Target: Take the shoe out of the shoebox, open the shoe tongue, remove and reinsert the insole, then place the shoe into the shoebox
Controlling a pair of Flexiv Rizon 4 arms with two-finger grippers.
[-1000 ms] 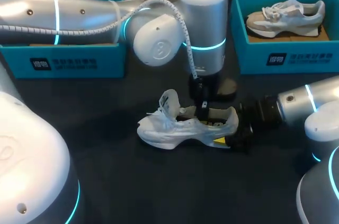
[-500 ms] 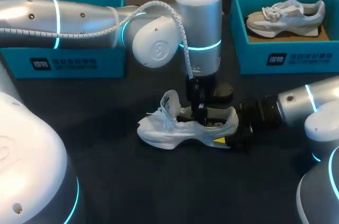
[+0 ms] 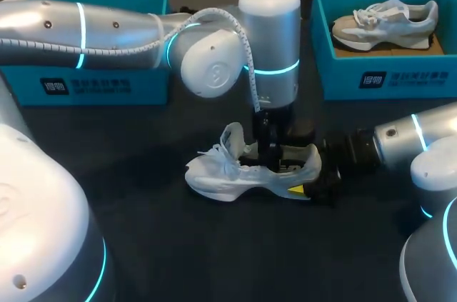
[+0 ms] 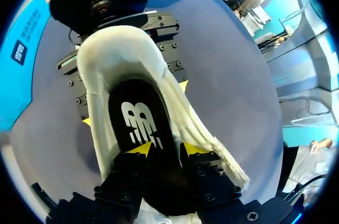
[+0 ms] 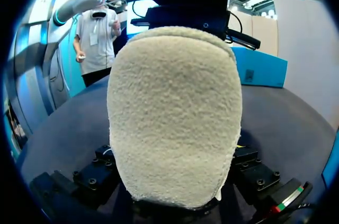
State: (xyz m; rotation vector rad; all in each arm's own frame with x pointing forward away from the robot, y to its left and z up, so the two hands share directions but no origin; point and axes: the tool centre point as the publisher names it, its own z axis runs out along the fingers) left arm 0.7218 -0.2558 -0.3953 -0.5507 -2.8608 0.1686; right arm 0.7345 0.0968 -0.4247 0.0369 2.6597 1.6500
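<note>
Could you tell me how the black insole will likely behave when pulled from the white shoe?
The insole looks thin and flat, so it will probably flop and bend. It sits snug between the soft walls of the shoe, so it may drag; the right claw gripping the heel should steady that.

**Shoe at mid-table, a box at each back corner**

The shoe [image 3: 243,172] lies on its sole at the middle of the table [image 3: 178,245], toe toward the left edge and heel toward the right. The left gripper [image 3: 270,155] hangs over it and reaches down into its opening, just behind the upright tongue [image 3: 230,138] and over the insole [image 4: 139,123] inside. The right gripper [image 3: 305,173] comes in from the right edge, low on the table, and clasps the heel from both sides. The left box [image 3: 86,82] sits at the back left corner, behind the left arm [image 3: 107,27]. The right box [image 3: 385,81] sits at the back right corner with a second shoe [image 3: 385,22] in it, toe leftward, well apart from the first.
</note>
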